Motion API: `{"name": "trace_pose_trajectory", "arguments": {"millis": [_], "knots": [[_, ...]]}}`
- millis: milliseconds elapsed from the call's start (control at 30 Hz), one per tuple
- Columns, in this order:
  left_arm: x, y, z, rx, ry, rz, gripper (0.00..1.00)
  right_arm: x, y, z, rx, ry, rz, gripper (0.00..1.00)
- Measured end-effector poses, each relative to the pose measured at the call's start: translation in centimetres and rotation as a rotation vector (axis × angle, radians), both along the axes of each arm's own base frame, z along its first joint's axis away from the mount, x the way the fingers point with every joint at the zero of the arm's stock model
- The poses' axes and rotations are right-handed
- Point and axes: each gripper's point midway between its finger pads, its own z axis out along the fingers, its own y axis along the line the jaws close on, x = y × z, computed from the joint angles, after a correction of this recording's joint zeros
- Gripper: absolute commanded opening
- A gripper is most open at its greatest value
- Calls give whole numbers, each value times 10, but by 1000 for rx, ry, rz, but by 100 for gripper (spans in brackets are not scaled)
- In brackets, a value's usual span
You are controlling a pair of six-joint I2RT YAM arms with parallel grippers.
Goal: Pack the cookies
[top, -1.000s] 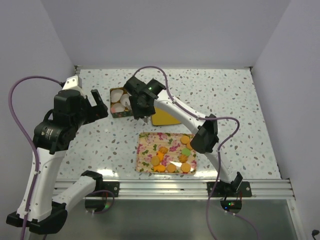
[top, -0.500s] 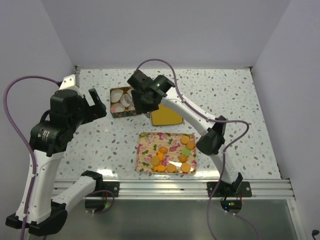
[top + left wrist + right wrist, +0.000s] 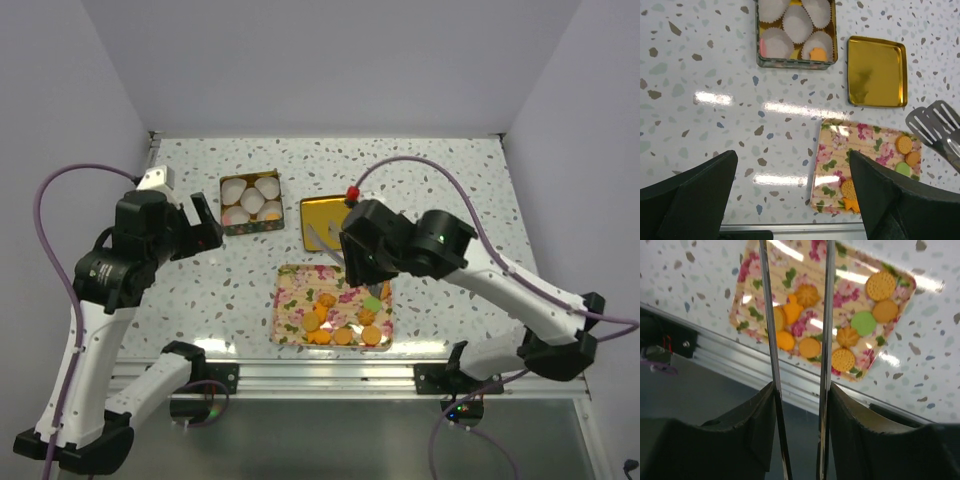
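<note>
The right gripper point(image 3: 800, 390) is part closed on a pair of metal tongs point(image 3: 928, 123). Its two dark fingers press against the outer sides of the thin arms, which run forward with a gap between them. Seen from the right wrist, those arms pass over a floral tray point(image 3: 295, 290) that lies on the speckled table point(image 3: 715, 75) near the front rail. From the left wrist, the tongs' two slotted heads appear side by side above the tray's far right corner, just beside the near corner of a gold lid point(image 3: 876, 71). Whether the heads touch anything cannot be told. Most of the cookies point(image 3: 809, 347) lie loose on the tray. They are round and flower-shaped orange-brown pieces, with a pale green cookie point(image 3: 863, 322) among them. One orange cookie point(image 3: 817, 53) sits in the open tin point(image 3: 795, 62) farther back, in the near right corner beside white paper cups point(image 3: 797, 20). The left gripper point(image 3: 792, 160) hangs over bare table to the left of the tin and tray. Its fingers are spread as wide as they go, holding and touching nothing.
</note>
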Motion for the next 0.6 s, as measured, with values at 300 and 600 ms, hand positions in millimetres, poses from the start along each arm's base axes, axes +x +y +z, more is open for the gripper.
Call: {"name": "trace_pose_trajectory", "arguments": {"millis": [300, 600], "knots": [[-16, -21, -48, -93, 113, -68, 100, -81, -56, -86, -97, 186, -24, 46], [-21, -28, -39, -159, 73, -75, 100, -87, -33, -99, -98, 218, -11, 47]]}}
